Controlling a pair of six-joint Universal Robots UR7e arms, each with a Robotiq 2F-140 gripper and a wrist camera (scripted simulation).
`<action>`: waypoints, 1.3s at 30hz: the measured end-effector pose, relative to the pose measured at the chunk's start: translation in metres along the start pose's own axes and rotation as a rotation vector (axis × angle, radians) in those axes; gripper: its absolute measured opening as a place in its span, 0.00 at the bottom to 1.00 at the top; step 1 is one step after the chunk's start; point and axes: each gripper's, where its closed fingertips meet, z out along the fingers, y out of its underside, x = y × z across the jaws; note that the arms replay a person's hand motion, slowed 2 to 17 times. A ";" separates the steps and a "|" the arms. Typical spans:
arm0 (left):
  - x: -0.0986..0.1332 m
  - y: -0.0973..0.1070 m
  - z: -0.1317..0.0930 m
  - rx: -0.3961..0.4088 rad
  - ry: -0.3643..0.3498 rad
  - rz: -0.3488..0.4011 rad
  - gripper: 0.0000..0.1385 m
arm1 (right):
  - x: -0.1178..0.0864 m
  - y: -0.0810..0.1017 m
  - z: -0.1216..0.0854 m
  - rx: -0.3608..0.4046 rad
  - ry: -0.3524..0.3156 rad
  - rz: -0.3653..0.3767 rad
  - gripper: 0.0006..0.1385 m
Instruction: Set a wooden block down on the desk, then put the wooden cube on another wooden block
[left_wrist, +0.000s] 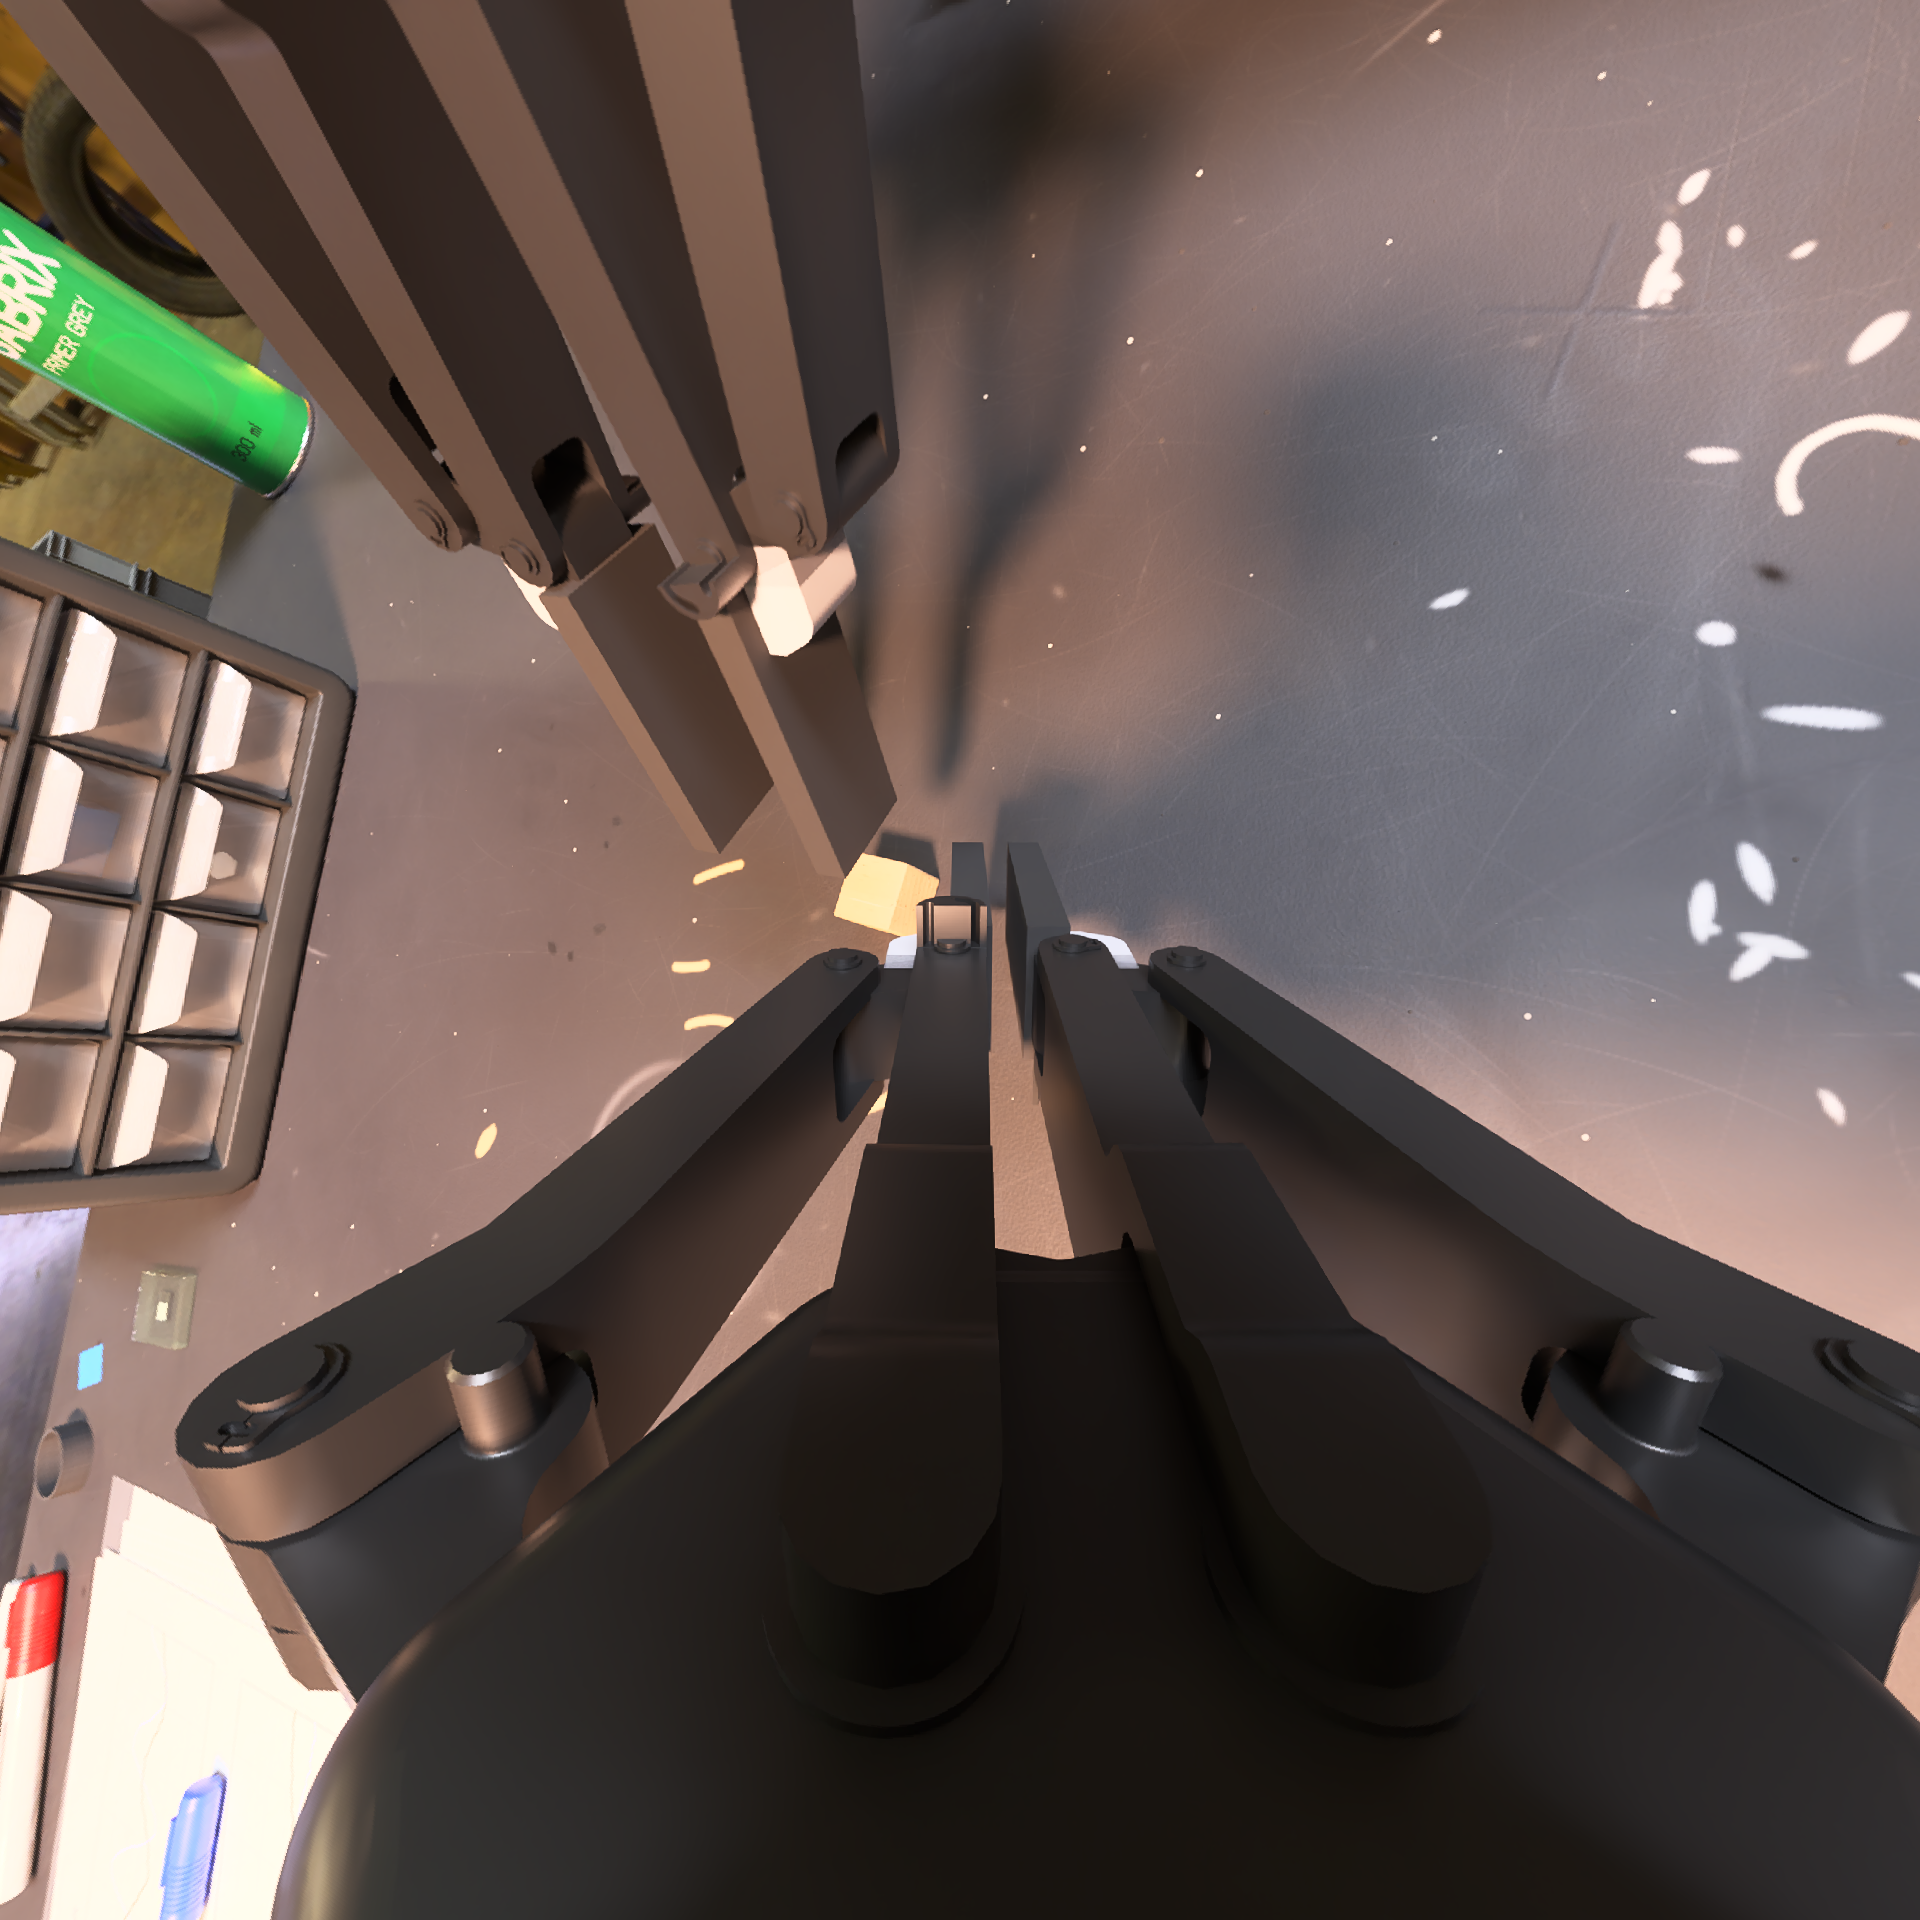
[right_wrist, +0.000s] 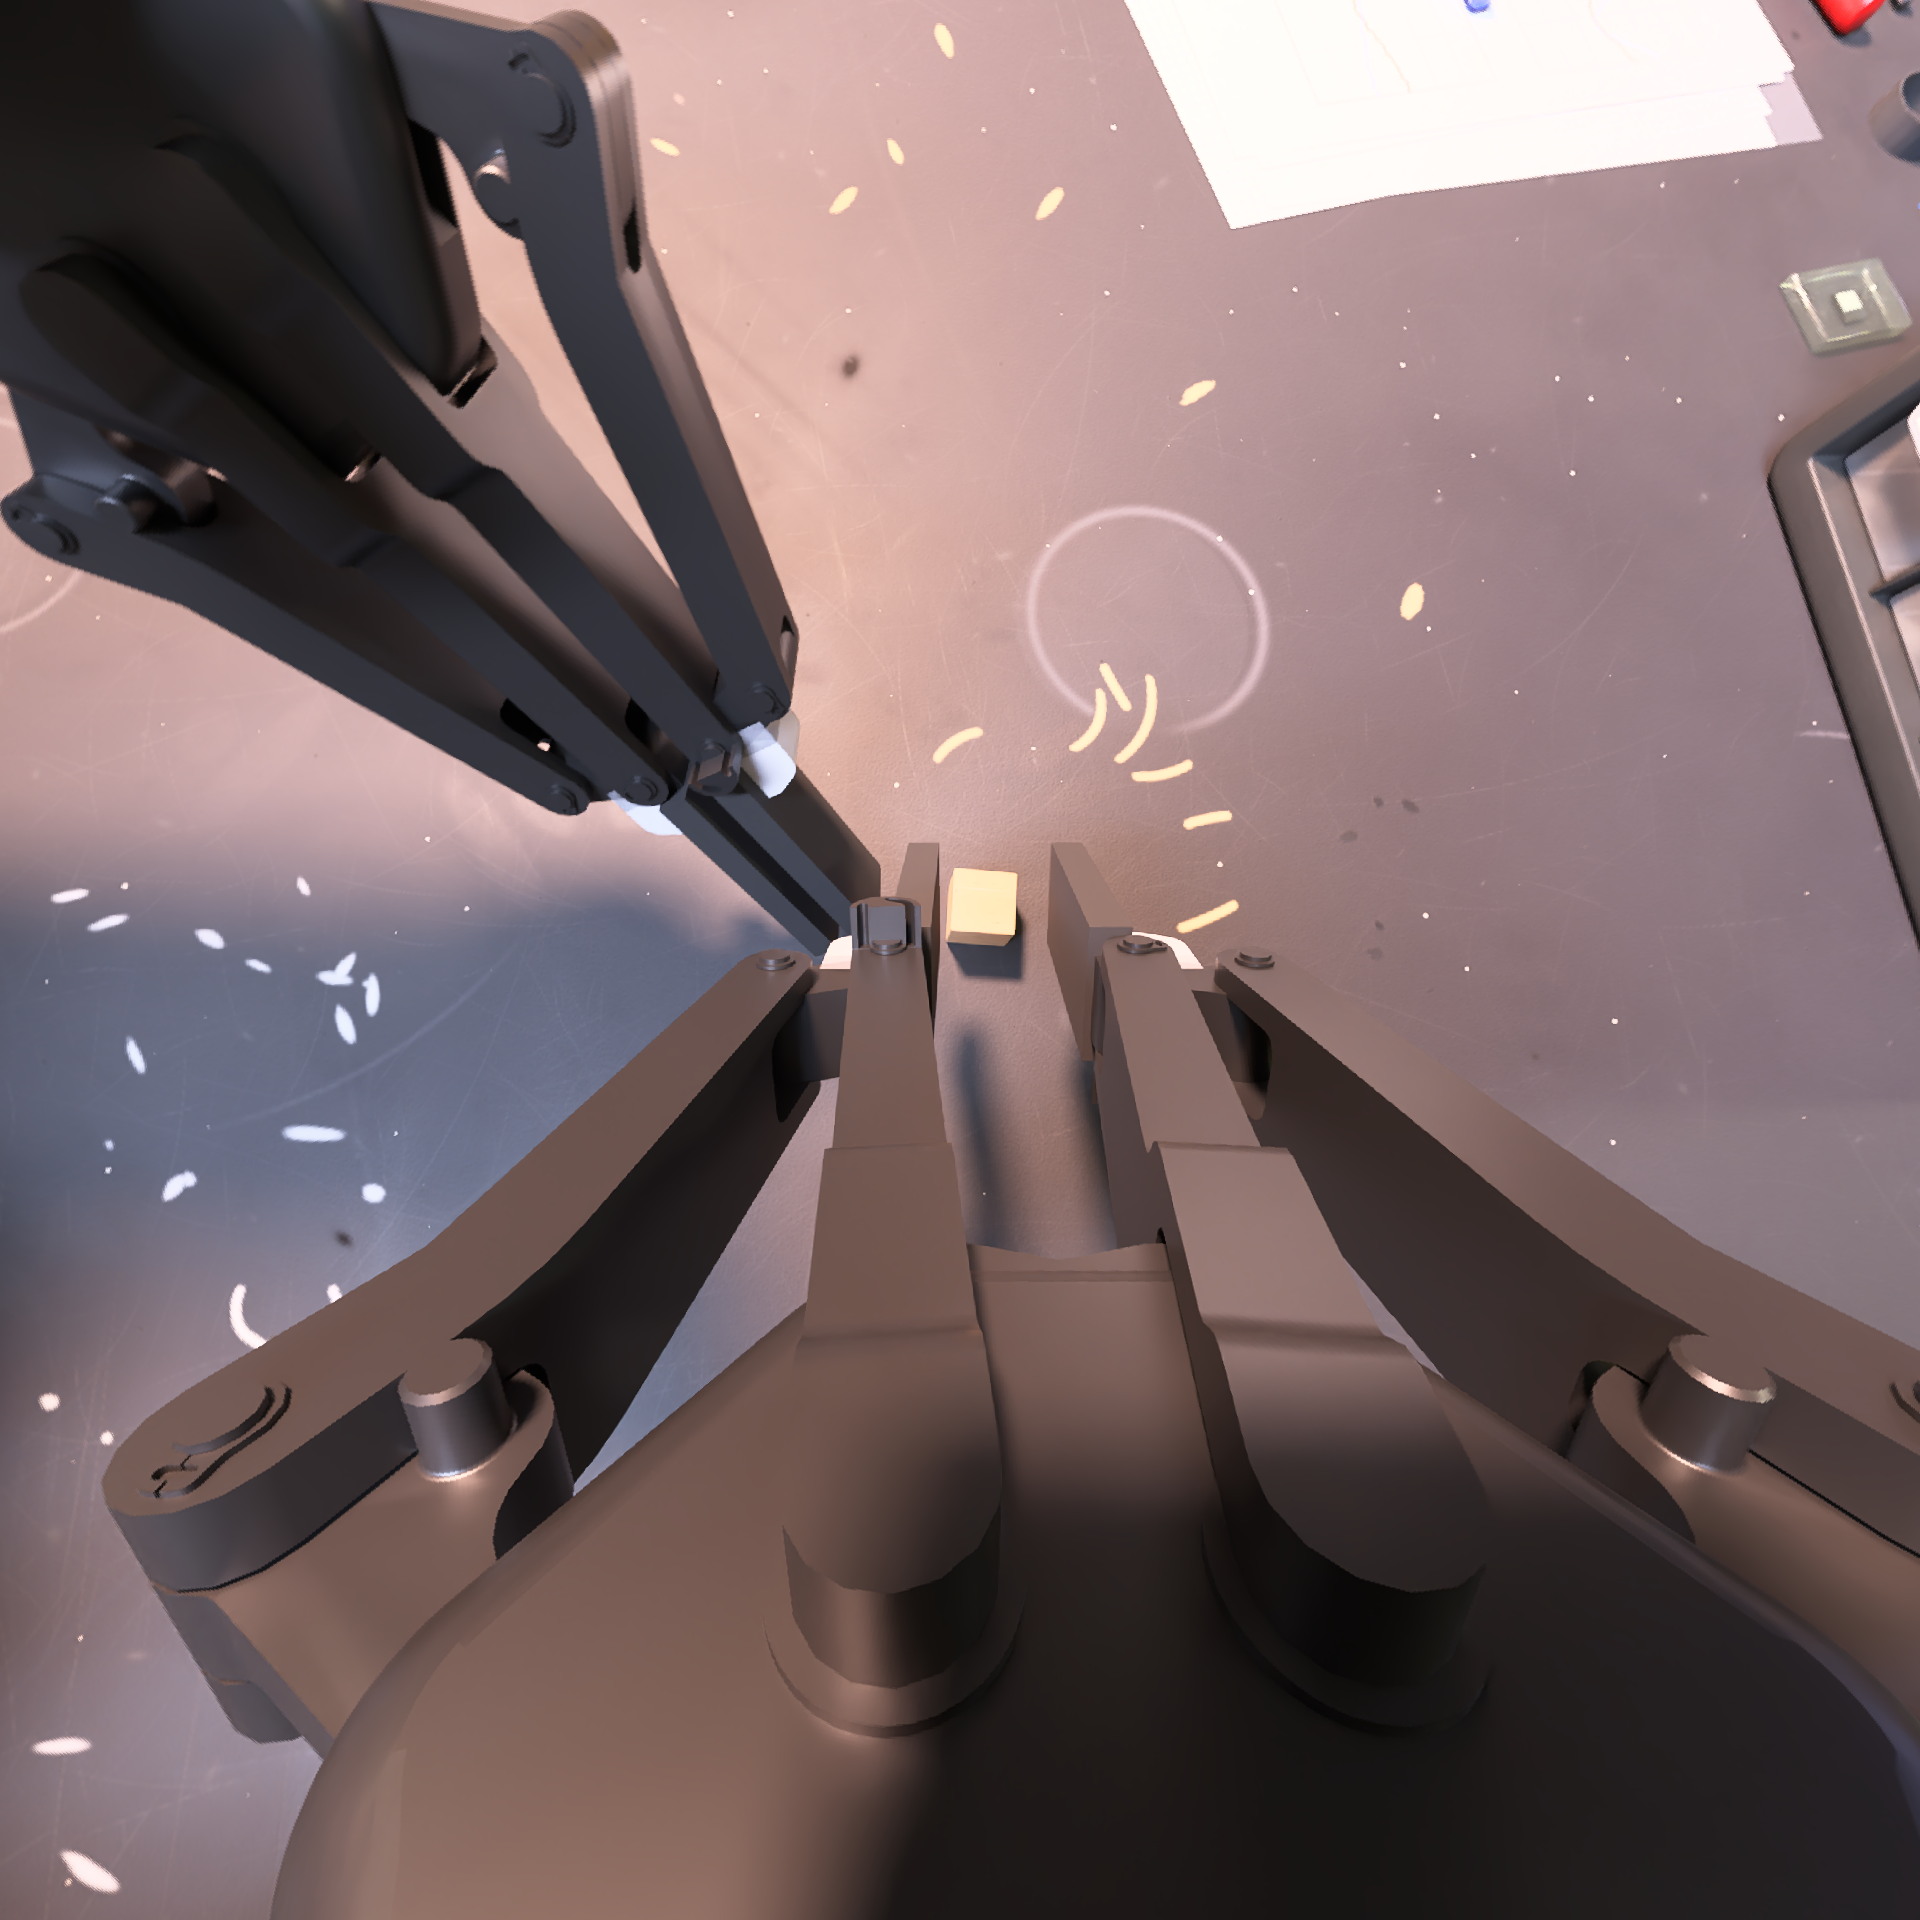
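Looking down my right end effector, I see its two dark fingers parted, and between them, touching neither, a small pale wooden cube sits flat on the scuffed grey desk. It is released, gripping nothing. Only one wooden piece shows in either view; I cannot see a second block.

I judge the cube light and rigid, with smooth flat faces that could slip under a weak pinch, yet it should not crush or bend. The best hold is on two opposite side faces, pads square to them and centred, low enough that it cannot pivot out. Being so small, it will skid or tip if one pad arrives first.

Just beside my right fingers, the left end effector comes in from the upper left, its tips pressed together; in its own view the fingers sit nearly closed with nothing between them, so I call it clenched and empty, the cube just left of its tips. That crowding is my worry.

Farther out lie a grey compartment tray, a green spray can and white paper sheets.
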 end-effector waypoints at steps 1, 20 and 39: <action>0.000 0.000 0.000 0.000 0.000 0.001 0.05 | 0.001 0.000 0.001 -0.001 0.000 0.010 0.20; 0.001 -0.001 0.001 -0.005 -0.011 0.026 0.04 | -0.006 0.005 0.031 -0.078 -0.070 0.103 0.21; -0.001 -0.001 0.001 -0.003 -0.012 0.014 0.05 | -0.001 0.013 0.047 -0.144 0.006 0.044 0.14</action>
